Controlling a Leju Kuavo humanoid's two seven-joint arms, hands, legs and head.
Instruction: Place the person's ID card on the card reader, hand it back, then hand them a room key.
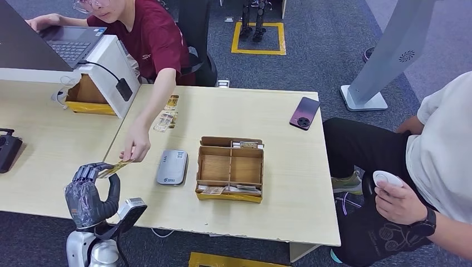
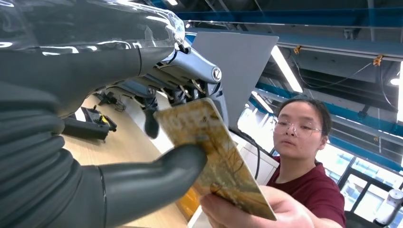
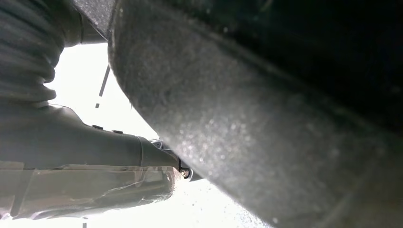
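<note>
My left hand (image 1: 92, 192) is raised over the table's near left edge. It pinches one end of a yellowish hotel key card (image 1: 116, 168) between thumb and fingers. The person in the dark red shirt holds the card's other end with their hand (image 1: 135, 147). The left wrist view shows the card (image 2: 214, 156) pressed between my thumb (image 2: 152, 183) and the fingers above it, and the person's fingers (image 2: 266, 213) on its far end. The grey card reader (image 1: 171, 167) lies flat on the table just right of the card. My right hand (image 3: 71, 142) appears close up against a dark surface, its fingers hidden.
A cardboard box (image 1: 230, 149) with key cards in its end slots stands right of the reader. A purple phone (image 1: 304, 113) lies at the far right of the table. A laptop (image 1: 69, 44) sits on a white stand at the back left. A second person (image 1: 439, 156) sits at the right.
</note>
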